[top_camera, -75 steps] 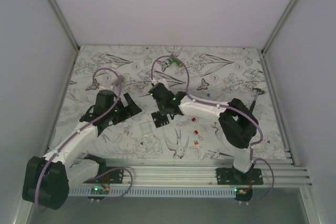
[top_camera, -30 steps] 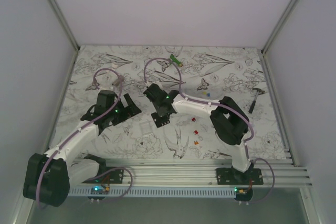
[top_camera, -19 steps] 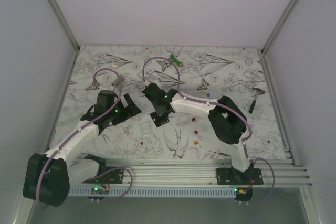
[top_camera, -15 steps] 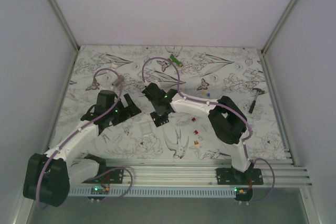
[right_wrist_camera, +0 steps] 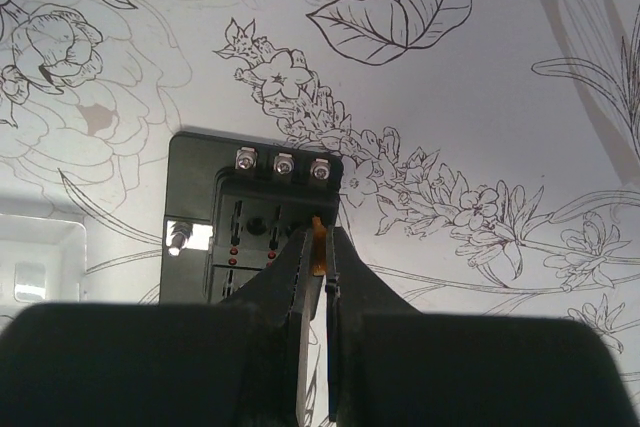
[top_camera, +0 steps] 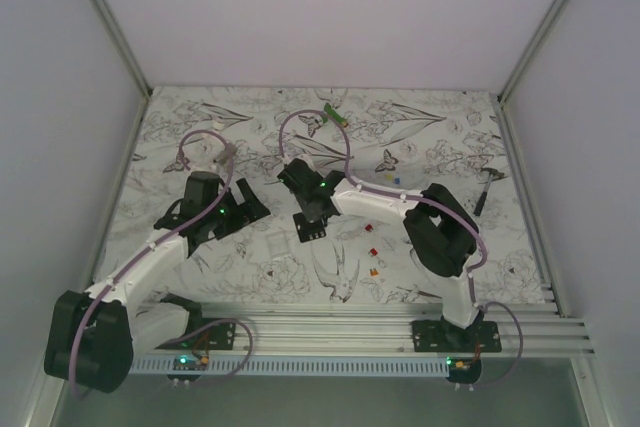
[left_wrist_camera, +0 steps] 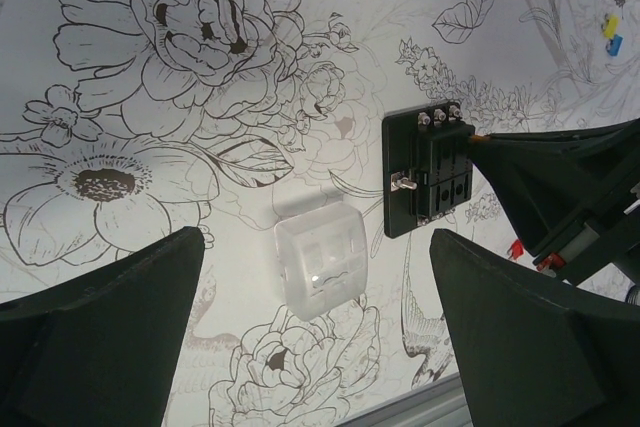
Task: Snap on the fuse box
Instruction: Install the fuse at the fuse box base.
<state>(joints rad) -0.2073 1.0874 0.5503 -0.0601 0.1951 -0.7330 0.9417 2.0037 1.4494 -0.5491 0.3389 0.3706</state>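
The small flat black square plastic fuse box (top_camera: pixel 311 230) lies flat near the middle of the flower-printed white table (top_camera: pixel 250 127), its slotted face up. In the left wrist view a row of three silver screws sits at its 12 o'clock edge.

The right gripper (right_wrist_camera: pixel 318 265) hangs directly over the box. Its fingers are pinched narrow on a tiny orange fuse (right_wrist_camera: pixel 318 245), whose tip sits at the slots on the 3 o'clock side of the box. Whether the fuse is seated cannot be told.

A clear, rounded plastic cover (left_wrist_camera: pixel 320 262) lies apart from the box, at its 8 o'clock in the left wrist view.

The left gripper (left_wrist_camera: pixel 316 244) hovers beside that cover with its jaws spread wide and nothing between them.

At 3 to 4 o'clock of the box, tiny loose coloured fuses (top_camera: pixel 372 250) are scattered. A green-and-white tool (top_camera: pixel 335 114) rests at 12 o'clock.
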